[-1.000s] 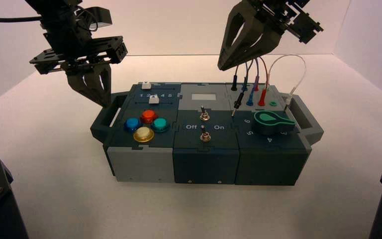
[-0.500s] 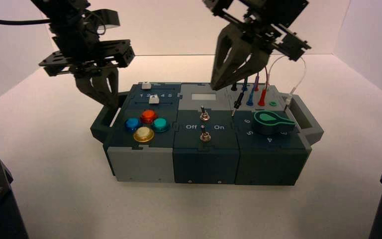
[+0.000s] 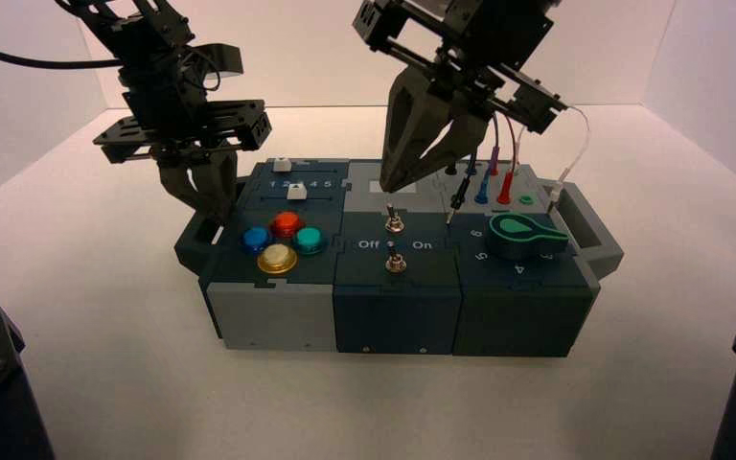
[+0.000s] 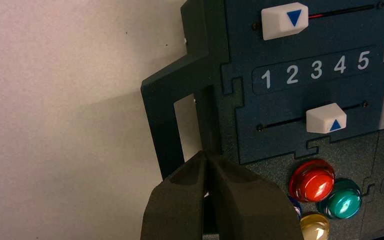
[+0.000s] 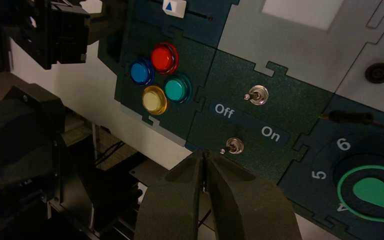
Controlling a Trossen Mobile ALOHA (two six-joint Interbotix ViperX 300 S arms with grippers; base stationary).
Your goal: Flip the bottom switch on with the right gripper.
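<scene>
The right gripper (image 3: pixel 388 187) hangs above the back of the box (image 3: pixel 393 316), its jaws pressed together into a single point, a shape that looks suited to nudging a small lever rather than grasping anything. Its target, the bottom switch (image 3: pixel 395 260), stands on the dark middle panel on the side of the box away from the arms, between the lettering "Off" and "On" and the box's edge; its twin, the top switch (image 3: pixel 394 221), stands just behind it, farther from the gripper's tip. In the right wrist view the bottom switch (image 5: pixel 235 145) lies just beyond the closed fingertips, not yet touched. The left gripper (image 3: pixel 213 206) waits, jaws likewise clenched and empty, over the box's left handle (image 4: pixel 167 120), well clear of the coloured push buttons (image 3: pixel 281 241) and of the switches, leaving the other arm room to work.
</scene>
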